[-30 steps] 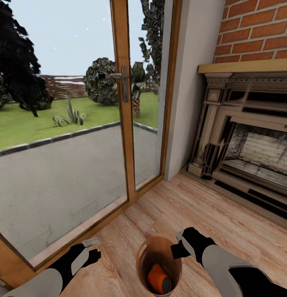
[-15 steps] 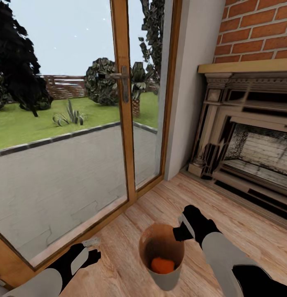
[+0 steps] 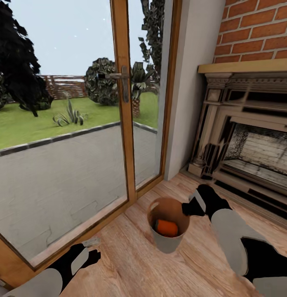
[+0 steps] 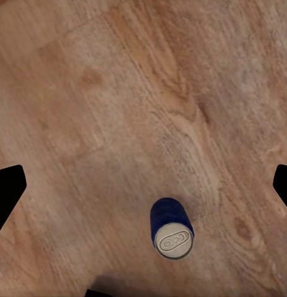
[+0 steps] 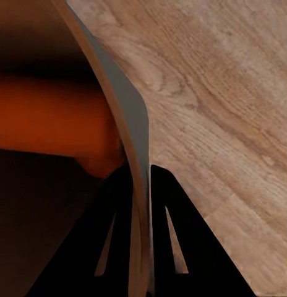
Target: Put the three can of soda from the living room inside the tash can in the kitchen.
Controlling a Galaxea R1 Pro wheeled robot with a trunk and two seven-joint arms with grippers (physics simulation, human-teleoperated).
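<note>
right gripper [image 3: 189, 208]: pinching the bin's rim. In the right wrist view the two fingers [image 5: 122, 247] sit close together, one on each side of the thin wall, inner one inside the bin, outer one outside.
left gripper [image 3: 92, 251]: low over the floor at the head view's lower left, holding nothing. In the left wrist view the dark fingertips [image 4: 8, 192] show only at opposite edges of the frame, so the jaws stand spread wide.
tash can [image 3: 167, 243]: one. Round, tapered, pale grey outside, copper-brown inside. Held by the right gripper on its rim, tilted with the mouth turned up and toward the camera, over the wood floor near the glass door and the fireplace. Cannot tell if its base touches the floor.
orange can [image 3: 166, 227]: one visible, lying on its side inside the bin near the bottom. In the right wrist view it lies just inside the wall, next to the inner finger.
blue can [image 4: 171, 226]: one, dark blue with pale silvery top, seen in the left wrist view on the wood floor between the spread fingers, touching neither.
soda cans counted: two visible, one orange, one blue.
floor [image 3: 131, 268]: light wood planks.
glass door [image 3: 121, 99]: wooden frame, metal handle, patio and lawn beyond.
fireplace [image 3: 250, 136]: one, at right, red brick above the mantel.
</note>
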